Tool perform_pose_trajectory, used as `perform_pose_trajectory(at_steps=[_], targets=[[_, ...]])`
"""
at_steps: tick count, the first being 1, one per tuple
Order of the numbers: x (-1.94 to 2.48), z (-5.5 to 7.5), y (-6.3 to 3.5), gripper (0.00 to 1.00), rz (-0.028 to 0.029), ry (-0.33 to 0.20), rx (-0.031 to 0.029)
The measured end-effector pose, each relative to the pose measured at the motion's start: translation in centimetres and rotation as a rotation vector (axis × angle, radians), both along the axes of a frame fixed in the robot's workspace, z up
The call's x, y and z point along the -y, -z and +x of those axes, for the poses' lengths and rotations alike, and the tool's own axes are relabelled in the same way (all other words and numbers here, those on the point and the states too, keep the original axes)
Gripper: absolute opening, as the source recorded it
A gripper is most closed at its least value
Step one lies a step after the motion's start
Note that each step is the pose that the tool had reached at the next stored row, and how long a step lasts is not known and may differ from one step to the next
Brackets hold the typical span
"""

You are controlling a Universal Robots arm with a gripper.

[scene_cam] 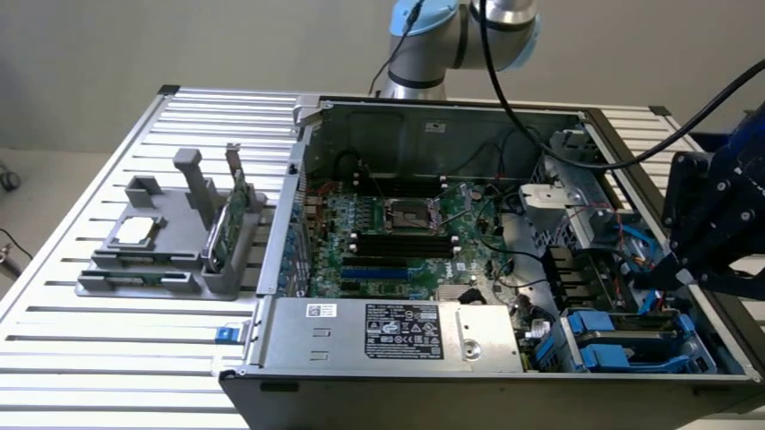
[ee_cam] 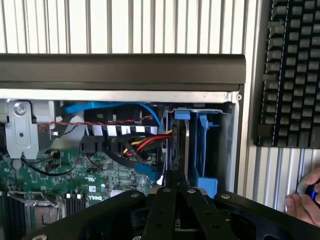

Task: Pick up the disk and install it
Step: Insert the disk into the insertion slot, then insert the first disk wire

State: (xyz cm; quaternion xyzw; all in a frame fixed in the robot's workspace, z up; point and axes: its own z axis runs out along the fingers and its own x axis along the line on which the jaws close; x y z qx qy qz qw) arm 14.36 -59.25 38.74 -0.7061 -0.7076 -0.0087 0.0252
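Gripper [ee_cam: 176,192] right above disk [ee_cam: 181,145] seated in case's drive bay.

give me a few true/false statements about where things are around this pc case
1. The case is open, with its motherboard exposed. True.
2. The green circuit card lies inside the case. False: it stands in the grey holder outside it.
3. The hand is over the blue drive bay. True.
4. The silver chip sits in the motherboard socket. False: it rests on the grey holder.
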Motion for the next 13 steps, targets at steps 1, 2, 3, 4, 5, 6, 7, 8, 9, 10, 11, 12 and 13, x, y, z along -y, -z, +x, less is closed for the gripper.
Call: perform_pose_trajectory(at_steps=[1, 2, 3, 4, 5, 6, 7, 8, 9, 10, 11, 12, 13], targets=[[0.0, -0.4, -0.01, 0.11, -0.0001, 0.0, -0.0001], [0.0, -0.9, 0.0, 0.11, 0.0, 0.0, 0.0], [0.0, -1.3, 0.0, 0.11, -0.0001, 0.0, 0.0], [0.0, -1.7, 0.0, 0.11, -0.0001, 0.0, 0.0], [-0.03, -2.0, 0.0, 0.11, -0.0001, 0.0, 0.0], [-0.09, -2.2, 0.0, 0.11, 0.0, 0.0, 0.0], [-0.11, -2.3, -0.01, 0.11, -0.0001, 0.0, 0.0002], [-0.11, -2.3, 0.0, 0.11, 0.0, 0.0, 0.0002], [-0.11, -2.3, 0.0, 0.11, -0.0001, 0.0, 0.0004], [-0.11, -2.3, 0.0, 0.11, -0.0001, 0.0, 0.0007], [-0.11, -2.3, 0.0, 0.11, 0.0, 0.0, 0.001], [-0.11, -2.3, 0.0, 0.11, -0.0001, 0.0, 0.0011], [-0.12, -2.3, 0.0, 0.11, 0.0, 0.0, 0.0013]])
